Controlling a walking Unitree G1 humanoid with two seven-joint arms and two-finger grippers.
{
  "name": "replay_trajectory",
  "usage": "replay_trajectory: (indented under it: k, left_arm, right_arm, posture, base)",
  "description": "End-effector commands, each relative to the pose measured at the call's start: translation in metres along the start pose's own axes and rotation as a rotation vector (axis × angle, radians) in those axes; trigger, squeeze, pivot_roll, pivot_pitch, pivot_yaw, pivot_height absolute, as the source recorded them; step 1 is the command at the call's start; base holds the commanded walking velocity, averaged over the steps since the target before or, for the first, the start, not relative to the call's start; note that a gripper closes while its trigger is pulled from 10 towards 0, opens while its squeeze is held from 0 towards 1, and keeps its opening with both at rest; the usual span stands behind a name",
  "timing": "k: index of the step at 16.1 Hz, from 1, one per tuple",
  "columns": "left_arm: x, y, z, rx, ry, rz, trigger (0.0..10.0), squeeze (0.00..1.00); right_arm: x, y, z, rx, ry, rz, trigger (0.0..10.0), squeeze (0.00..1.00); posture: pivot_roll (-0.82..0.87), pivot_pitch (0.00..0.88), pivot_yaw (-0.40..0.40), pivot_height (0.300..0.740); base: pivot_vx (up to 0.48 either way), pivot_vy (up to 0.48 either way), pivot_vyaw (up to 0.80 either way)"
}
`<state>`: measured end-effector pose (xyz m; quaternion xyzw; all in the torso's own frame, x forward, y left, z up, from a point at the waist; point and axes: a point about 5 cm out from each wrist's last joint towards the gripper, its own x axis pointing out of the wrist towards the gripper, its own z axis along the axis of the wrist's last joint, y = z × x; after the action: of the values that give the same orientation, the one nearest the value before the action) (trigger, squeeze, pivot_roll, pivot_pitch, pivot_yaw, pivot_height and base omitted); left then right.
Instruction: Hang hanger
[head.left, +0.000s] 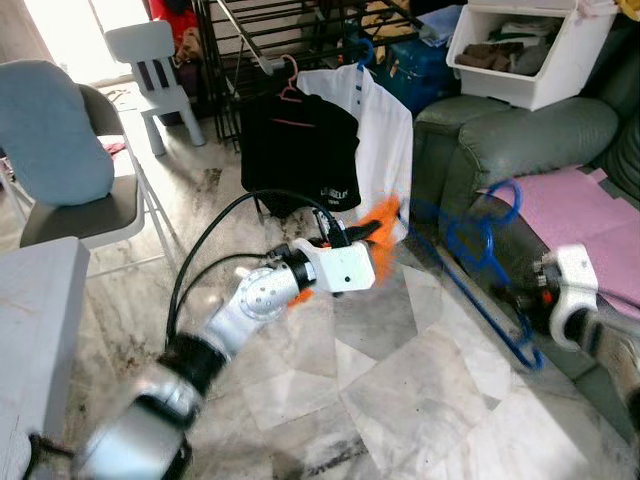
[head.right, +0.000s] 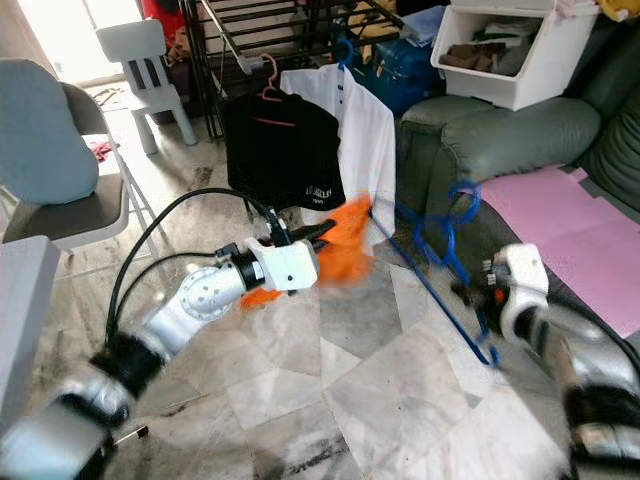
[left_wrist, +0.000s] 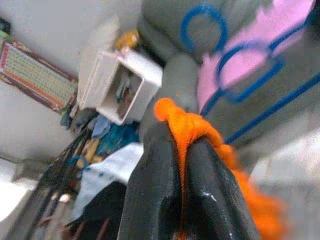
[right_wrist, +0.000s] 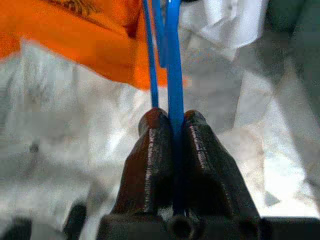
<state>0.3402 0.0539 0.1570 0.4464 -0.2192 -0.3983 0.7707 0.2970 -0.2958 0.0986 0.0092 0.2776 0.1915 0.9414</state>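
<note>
A blue plastic hanger (head.left: 478, 268) hangs low over the marble floor in front of the green sofa. My right gripper (right_wrist: 172, 117) is shut on one of its sloping arms, with the hook pointing up toward the sofa. An orange garment (head.left: 386, 232) bunches beside the hanger. My left gripper (left_wrist: 180, 142), reaching forward at mid-floor, is shut on its edge. Behind stands a dark clothes rack (head.left: 262, 32) carrying a black shirt (head.left: 300, 150) on a pink hanger and a white shirt (head.left: 386, 130) on a blue one.
The green sofa (head.left: 505, 140) with a pink mat (head.left: 585, 205) lies to the right, with a white storage bin (head.left: 535, 55) on its back. A grey padded chair (head.left: 60, 150) and a small white chair (head.left: 152, 70) stand left. A black cable (head.left: 215, 225) loops off my left arm.
</note>
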Motion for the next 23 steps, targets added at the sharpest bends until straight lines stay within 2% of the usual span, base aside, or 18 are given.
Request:
replay_trajectory:
  k: [1,2,3,4,6,8,11,12,13,14,15,16,18,21,23]
  left_arm:
    - [-0.002,0.004,-0.006,0.096,0.014,-0.027,10.0,0.0]
    - [-0.004,0.005,-0.012,0.117,0.034,-0.042,10.0,0.0]
    - [-0.008,0.006,-0.023,0.18,0.08,-0.076,10.0,0.0]
    - [-0.012,0.008,-0.03,0.208,0.114,-0.091,10.0,0.0]
    - [-0.016,0.006,-0.037,0.27,0.13,-0.108,10.0,0.0]
    - [-0.019,0.002,-0.039,0.316,0.116,-0.139,10.0,0.0]
    - [-0.02,-0.002,-0.038,0.37,0.074,-0.162,10.0,0.0]
    - [-0.022,-0.005,-0.04,0.403,0.062,-0.184,10.0,0.0]
    - [-0.025,-0.004,-0.043,0.411,0.074,-0.197,10.0,0.0]
    - [-0.025,-0.004,-0.043,0.411,0.074,-0.197,10.0,0.0]
    - [-0.03,0.002,-0.049,0.407,0.117,-0.176,10.0,0.0]
    - [-0.035,0.012,-0.056,0.317,0.186,-0.11,10.0,0.0]
    - [-0.042,0.019,-0.064,0.177,0.245,-0.018,10.0,0.0]
    - [-0.047,0.012,-0.065,0.243,0.22,-0.051,10.0,0.0]
    - [-0.048,0.009,-0.062,0.256,0.186,-0.074,10.0,0.0]
  right_arm:
    - [-0.004,0.008,0.004,-0.086,0.029,0.082,10.0,0.0]
    - [-0.007,0.009,0.002,-0.125,0.046,0.102,10.0,0.0]
    - [-0.012,0.011,0.003,-0.179,0.059,0.137,10.0,0.0]
    - [-0.017,0.015,0.007,-0.243,0.064,0.201,10.0,0.0]
    - [-0.026,0.028,0.014,-0.293,0.061,0.328,10.0,0.0]
    - [-0.031,0.04,0.018,-0.325,0.083,0.445,10.0,0.0]
    - [-0.035,0.048,0.02,-0.35,0.105,0.523,10.0,0.0]
    - [-0.04,0.051,0.021,-0.398,0.147,0.566,10.0,0.0]
    - [-0.045,0.046,0.023,-0.436,0.183,0.559,10.0,0.0]
    - [-0.045,0.046,0.023,-0.436,0.183,0.559,10.0,0.0]
    - [-0.05,0.037,0.029,-0.479,0.201,0.515,10.0,0.0]
    - [-0.056,0.029,0.035,-0.528,0.227,0.475,10.0,0.0]
    - [-0.062,0.027,0.039,-0.59,0.266,0.473,10.0,0.0]
    - [-0.067,0.028,0.05,-0.639,0.269,0.494,10.0,0.0]
    - [-0.066,0.026,0.061,-0.655,0.233,0.473,10.0,0.0]
  posture:
    - [-0.22,0.0,0.045,0.74]
    - [-0.22,0.0,0.045,0.74]
    - [-0.21,0.0,0.057,0.74]
    - [-0.21,0.0,0.064,0.74]
    - [-0.2,0.0,0.068,0.74]
    - [-0.2,0.0,0.071,0.74]
    - [-0.2,0.0,0.073,0.74]
    - [-0.19,0.0,0.074,0.74]
    - [-0.19,0.0,0.074,0.74]
    - [-0.19,0.0,0.074,0.74]
    - [-0.2,0.0,0.077,0.74]
    - [-0.2,0.0,0.078,0.74]
    - [-0.2,0.0,0.079,0.74]
    - [-0.2,0.0,0.078,0.74]
    - [-0.2,0.0,0.077,0.74]
  base:
    - [0.0,0.0,0.0]
    - [0.0,0.0,0.0]
    - [0.0,0.0,0.0]
    - [0.0,0.0,0.0]
    - [0.0,0.0,0.0]
    - [0.0,0.0,0.0]
    - [0.0,0.0,0.0]
    - [0.0,0.0,0.0]
    - [0.0,0.0,0.0]
    - [0.0,0.0,0.0]
    - [0.0,0.0,0.0]
    - [0.0,0.0,0.0]
    - [0.0,0.0,0.0]
    - [0.0,0.0,0.0]
    - [0.0,0.0,0.0]
